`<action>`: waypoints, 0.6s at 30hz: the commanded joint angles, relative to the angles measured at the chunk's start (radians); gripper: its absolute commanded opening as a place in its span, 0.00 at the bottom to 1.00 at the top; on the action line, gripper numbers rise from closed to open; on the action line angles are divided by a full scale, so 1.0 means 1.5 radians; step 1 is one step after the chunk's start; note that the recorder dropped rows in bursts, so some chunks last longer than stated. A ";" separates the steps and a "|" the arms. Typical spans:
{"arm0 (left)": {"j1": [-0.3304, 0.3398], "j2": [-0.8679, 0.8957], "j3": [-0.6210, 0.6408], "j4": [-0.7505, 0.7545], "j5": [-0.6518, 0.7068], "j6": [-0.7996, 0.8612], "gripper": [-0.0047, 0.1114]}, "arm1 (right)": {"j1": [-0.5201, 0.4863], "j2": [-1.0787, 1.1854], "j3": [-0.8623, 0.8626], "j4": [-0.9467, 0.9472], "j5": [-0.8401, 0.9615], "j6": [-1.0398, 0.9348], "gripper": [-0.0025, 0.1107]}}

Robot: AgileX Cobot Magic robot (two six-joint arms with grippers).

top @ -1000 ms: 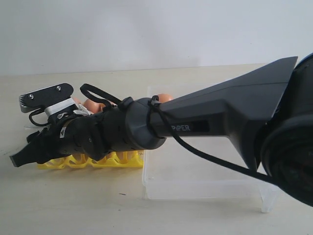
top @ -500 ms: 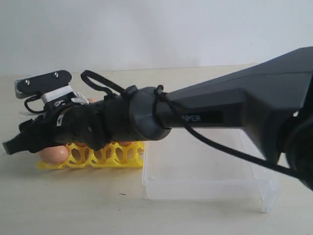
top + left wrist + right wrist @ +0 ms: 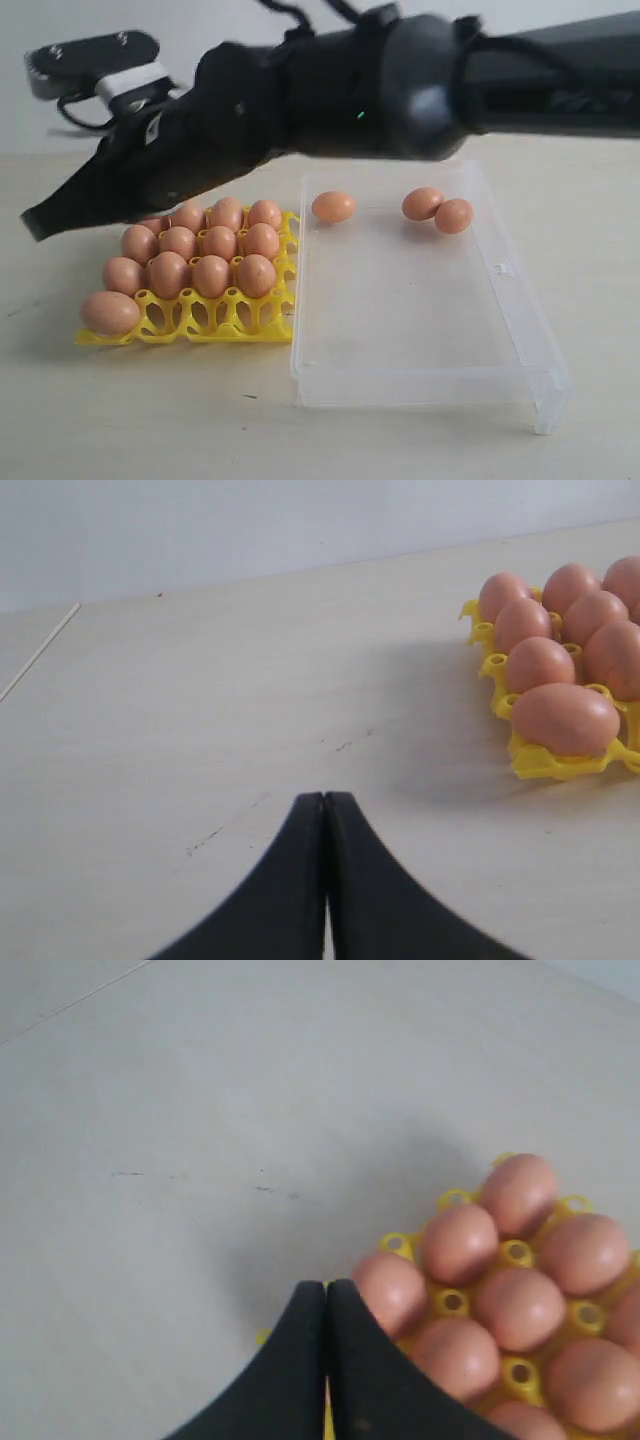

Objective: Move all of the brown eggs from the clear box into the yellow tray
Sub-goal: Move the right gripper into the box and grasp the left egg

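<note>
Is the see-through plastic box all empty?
No, three smooth oval brown eggs lie inside the shallow clear plastic box, near its far wall in the exterior view.

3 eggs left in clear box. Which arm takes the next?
Right, probably. Its arm comes in from the side of the clear box, right hand shut and empty over the yellow tray. The left hand, also shut, is past the tray's other side, with the box outside its view.
</note>
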 commanded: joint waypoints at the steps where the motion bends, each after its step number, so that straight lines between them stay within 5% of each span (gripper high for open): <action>1: -0.004 0.000 -0.003 -0.002 -0.006 -0.003 0.04 | -0.060 -0.090 0.047 -0.023 0.040 -0.008 0.02; 6: -0.004 0.000 -0.003 -0.002 -0.006 -0.003 0.04 | -0.181 -0.155 0.108 -0.018 0.099 0.005 0.06; 15: -0.004 0.000 -0.003 -0.002 -0.006 -0.003 0.04 | -0.343 -0.122 0.089 -0.022 0.177 0.045 0.46; 18: -0.004 0.000 -0.003 -0.002 -0.006 -0.003 0.04 | -0.373 -0.080 0.040 -0.005 0.231 0.047 0.51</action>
